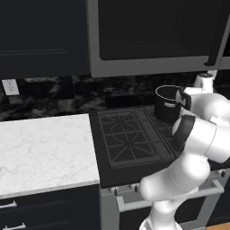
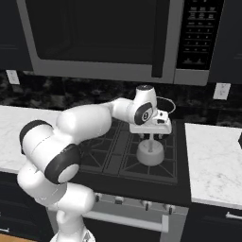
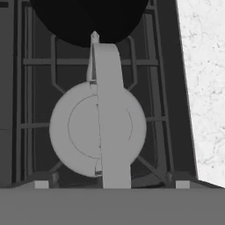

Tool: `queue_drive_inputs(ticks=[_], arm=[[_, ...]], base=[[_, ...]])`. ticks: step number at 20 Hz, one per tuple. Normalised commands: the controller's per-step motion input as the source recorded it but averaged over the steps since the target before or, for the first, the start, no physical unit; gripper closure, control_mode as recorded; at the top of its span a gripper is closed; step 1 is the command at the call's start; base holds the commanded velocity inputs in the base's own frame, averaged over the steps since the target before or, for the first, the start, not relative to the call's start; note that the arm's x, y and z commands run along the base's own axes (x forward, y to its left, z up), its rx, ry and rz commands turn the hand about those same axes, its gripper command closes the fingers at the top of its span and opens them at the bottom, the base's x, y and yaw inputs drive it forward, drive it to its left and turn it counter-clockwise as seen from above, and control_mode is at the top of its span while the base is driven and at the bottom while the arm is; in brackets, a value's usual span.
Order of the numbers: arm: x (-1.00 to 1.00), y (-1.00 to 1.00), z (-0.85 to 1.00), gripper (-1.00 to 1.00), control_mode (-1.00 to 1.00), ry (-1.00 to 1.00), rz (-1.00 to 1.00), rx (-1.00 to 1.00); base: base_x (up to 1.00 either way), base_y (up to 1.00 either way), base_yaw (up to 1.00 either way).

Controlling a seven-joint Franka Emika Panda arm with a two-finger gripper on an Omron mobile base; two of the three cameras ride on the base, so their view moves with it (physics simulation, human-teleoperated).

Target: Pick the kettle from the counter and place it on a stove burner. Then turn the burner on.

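Directly below the claw [image 2: 151,137], on the black cast-iron stove burner [image 2: 156,165] at the front right of the cooktop, sits the small squat silver-grey metal kettle [image 2: 150,152]. Seated upright on the grate, round body low, thin arched loop handle [image 3: 107,114] rising straight up into the claw. Seen from the hand camera, runs as a pale strip across the middle of the round lid, right between the fingers. Claw closed around that handle, or only close beside it — cannot tell, as the fingertips are hidden at the bottom edge of the hand view and too small in the right base view.

Beyond the claw, on the rear burner, stands a tall black cylindrical pot [image 1: 167,104], just behind the kettle and apart from it. To the right of the claw, past the cooktop's edge, lies the white marble-look counter [image 2: 212,160] with faint grey veins. Further off to the claw's left, across the whole black grate, stretches another slab of the same marble [image 1: 45,148]. Above the claw hangs a grey-framed microwave [image 2: 108,38] with a dark door, against a dark speckled backsplash.
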Motion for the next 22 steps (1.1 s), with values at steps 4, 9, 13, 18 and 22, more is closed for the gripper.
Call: queue_drive_inputs(ticks=[4, 9, 13, 18, 22], arm=[[-0.73, 0.00, 0.26, -1.00, -1.00, -0.17, 0.00, 0.00], [-0.84, -0.32, 0.02, -1.00, -1.00, -0.20, -0.03, 0.09], [-0.67, -0.73, 0.00, -1.00, -1.00, -0.14, -0.04, 0.14], [-0.64, -0.68, -0.03, -1.00, -1.00, -0.15, -0.05, 0.14], [-0.61, -0.49, -0.10, -1.00, -1.00, -0.15, -0.04, 0.05]], base=[[0.00, 0.00, 0.00], [0.00, 0.00, 0.00], [0.00, 0.00, 0.00], [0.00, 0.00, 0.00], [0.00, 0.00, 0.00]])
